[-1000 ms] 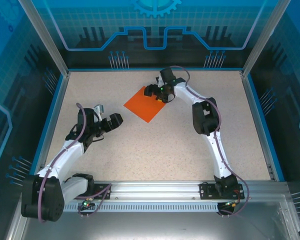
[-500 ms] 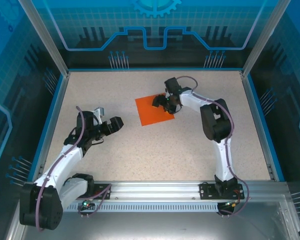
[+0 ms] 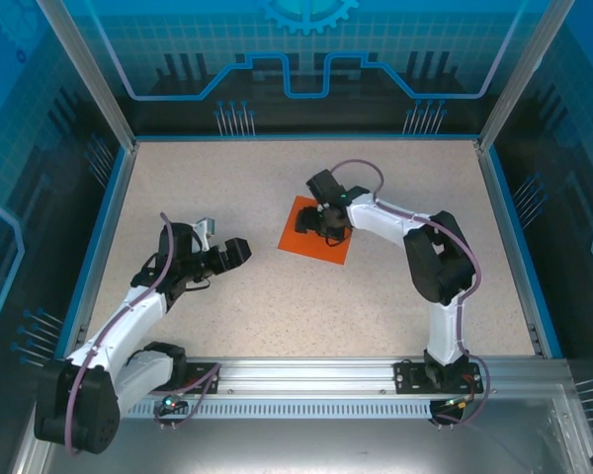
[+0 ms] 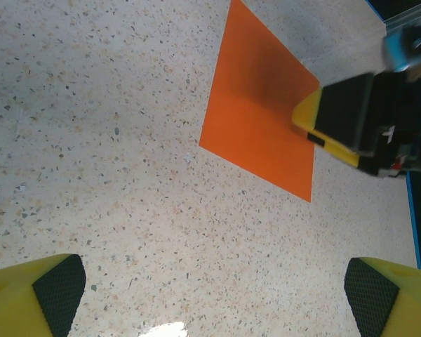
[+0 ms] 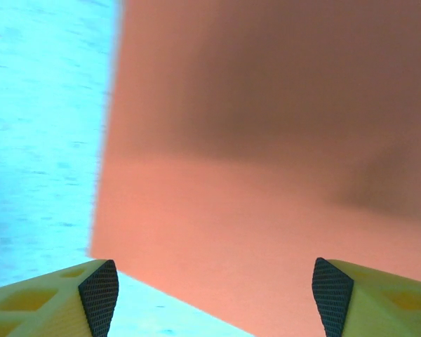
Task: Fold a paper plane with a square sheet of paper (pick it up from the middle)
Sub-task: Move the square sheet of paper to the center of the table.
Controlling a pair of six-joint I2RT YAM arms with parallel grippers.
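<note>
Square sheet of paper (image 3: 298, 240) lies flat on the speckled bench (image 3: 277, 316), about mid-bench and a little toward the far side, turned askew to the bench edges. Right arm reaches in from the right; right tool (image 3: 321, 225) sits over the sheet's middle, pointing down at it. Right wrist view: both yellow fingers with black pads (image 5: 98, 295) stand wide apart, orange paper spanning the gap beneath them, nothing pinched. Cannot tell whether the tips touch the sheet. Left wrist view: the right tool overlaps the sheet's right side and casts a dark shadow on the orange. Left tool (image 3: 225, 247) is well apart from the sheet on its left, well up over bare bench, fingers spread wide and holding nothing, aimed toward the paper
</note>
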